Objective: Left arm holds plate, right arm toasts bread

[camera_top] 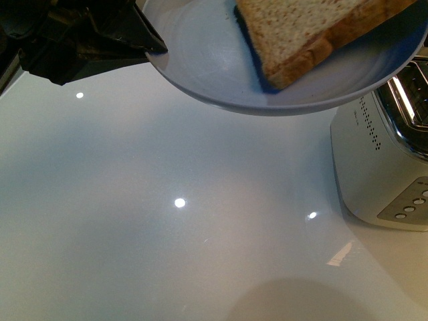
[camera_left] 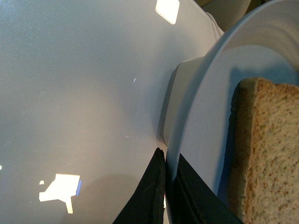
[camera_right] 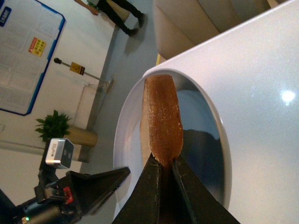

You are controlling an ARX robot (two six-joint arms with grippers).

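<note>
The pale blue-grey plate (camera_top: 200, 53) hangs above the white table at the top of the front view. My left gripper (camera_top: 150, 43) is shut on its left rim. The left wrist view shows the two black fingers of this gripper (camera_left: 169, 161) pinching the plate's rim (camera_left: 205, 121) between them. The bread (camera_top: 307, 33) is a light-brown slice with a tan crust, tilted over the plate. My right gripper (camera_right: 162, 163) is shut on the bread's crust edge (camera_right: 161, 112), holding the slice edge-on over the plate (camera_right: 126, 121). The right gripper itself is outside the front view.
A white toaster (camera_top: 374, 167) with chrome slots and a row of buttons stands on the glossy white table (camera_top: 167, 234) at the right, partly under the plate's right side. Ceiling lights glint on the tabletop.
</note>
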